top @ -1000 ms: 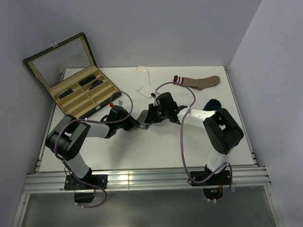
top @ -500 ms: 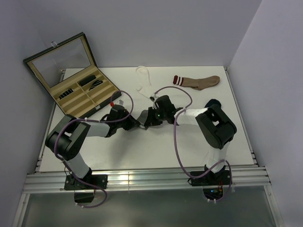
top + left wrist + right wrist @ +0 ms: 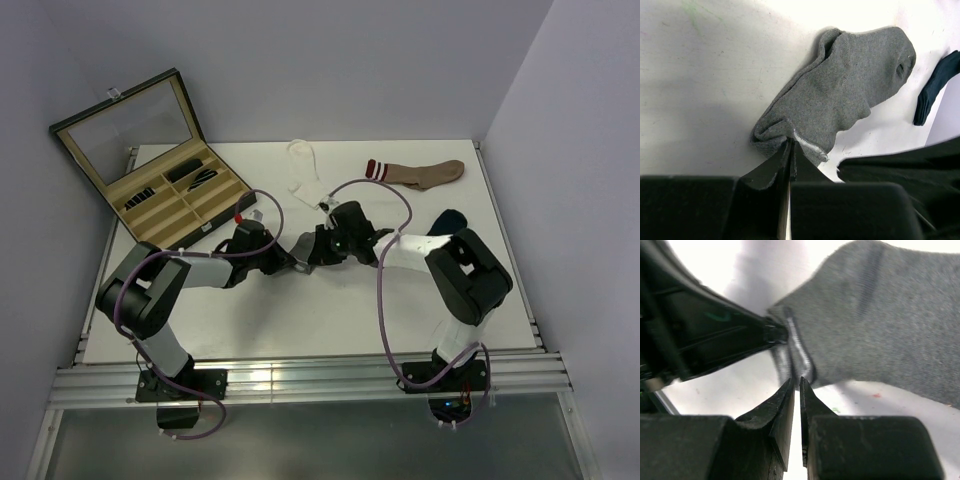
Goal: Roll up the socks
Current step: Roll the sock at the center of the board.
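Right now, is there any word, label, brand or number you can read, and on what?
No legible text in any view.
Grey sock, white sock, navy sock, brown sock: no print; the brown one has only plain cuff stripes.
Green mark on the left gripper, right wrist view: too blurred to read.
Contents of the display case: too small to tell.

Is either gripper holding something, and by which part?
The left gripper pinches the grey sock by its toe end; whether the right gripper grips it cannot be told.
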